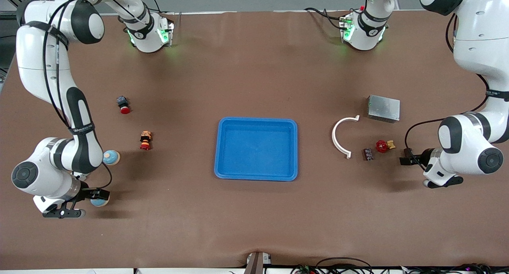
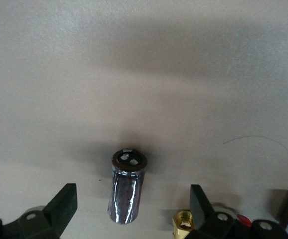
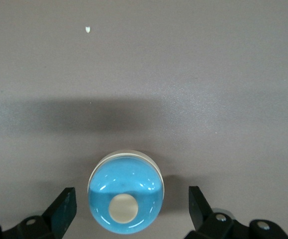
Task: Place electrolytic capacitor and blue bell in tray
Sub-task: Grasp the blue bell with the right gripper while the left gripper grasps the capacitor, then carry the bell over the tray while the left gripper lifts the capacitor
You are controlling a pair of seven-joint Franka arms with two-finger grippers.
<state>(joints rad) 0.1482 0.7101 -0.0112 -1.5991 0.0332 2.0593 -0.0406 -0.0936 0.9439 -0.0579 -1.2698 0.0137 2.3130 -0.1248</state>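
Note:
The bright blue tray (image 1: 256,148) lies in the middle of the table with nothing in it. The electrolytic capacitor (image 1: 368,154), a dark shiny cylinder, lies toward the left arm's end. In the left wrist view the capacitor (image 2: 127,186) shows between the fingers of my open left gripper (image 2: 133,200), and the fingers stand apart from it. My left gripper (image 1: 443,182) hovers low beside the capacitor. The blue bell (image 1: 99,202) sits partly hidden under my right wrist. My right gripper (image 3: 132,201) is open with the blue bell (image 3: 125,199) between its fingers, untouched. In the front view my right gripper (image 1: 63,213) shows near the table's corner.
A second light-blue dome (image 1: 111,157) sits by the right arm. A red button (image 1: 124,105) and a small figure (image 1: 145,140) lie between it and the tray. A grey metal box (image 1: 383,108), a white curved piece (image 1: 336,144) and a red-and-brass part (image 1: 383,146) lie around the capacitor.

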